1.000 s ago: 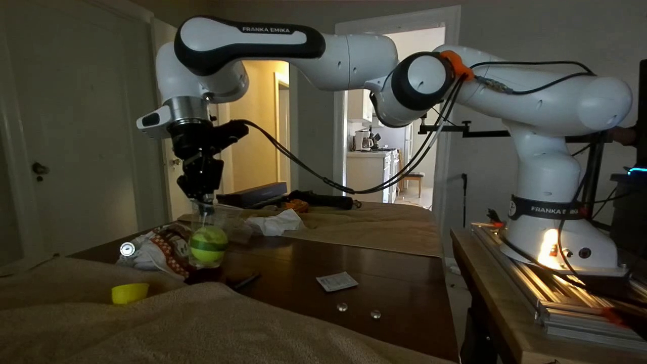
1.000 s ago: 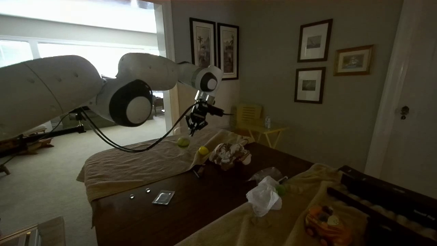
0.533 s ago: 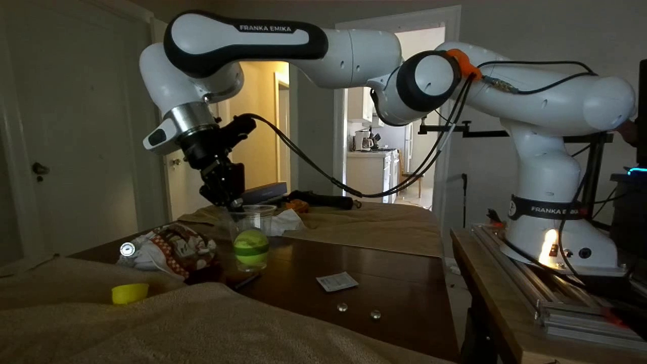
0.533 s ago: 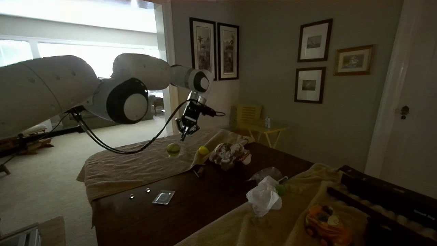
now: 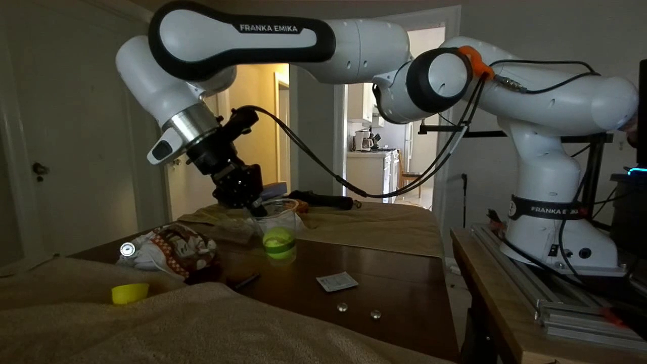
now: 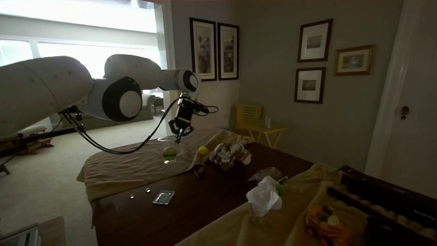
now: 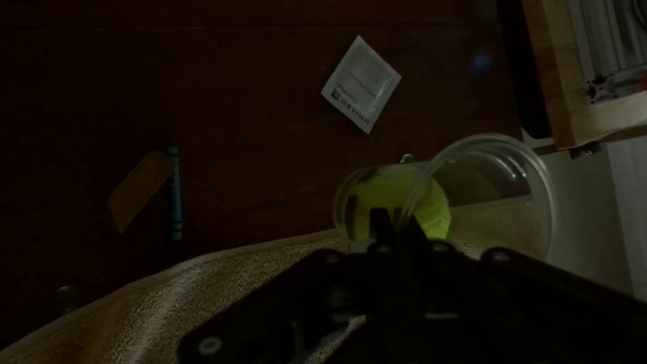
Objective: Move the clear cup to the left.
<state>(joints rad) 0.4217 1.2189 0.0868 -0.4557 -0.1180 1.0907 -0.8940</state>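
Note:
The clear cup (image 5: 283, 217) holds a yellow-green ball (image 5: 279, 243) with a dark band near its bottom. The cup also shows in an exterior view (image 6: 167, 140) and in the wrist view (image 7: 488, 177), where its rim is to the right and its base to the left. My gripper (image 5: 259, 208) is shut on the cup's wall at the rim; one finger is inside and one outside. The fingertips also show in an exterior view (image 6: 178, 139) and, dark, in the wrist view (image 7: 399, 225). The cup appears held in the air near the towel's edge, slightly tilted.
A yellow ring-like object (image 5: 130, 293) lies on the brown towel (image 5: 202, 323). A patterned bag (image 5: 172, 247) stands on the dark table. A white packet (image 5: 337, 281), two glass beads (image 5: 342, 307) and a crayon (image 7: 175, 194) lie nearby. An orange toy (image 6: 327, 225) sits farther off.
My gripper has carried the cup and ball rightward in one exterior picture and leftward in the other, toward the robot's base side. The wrist has tilted. The grip on the cup stays shut.

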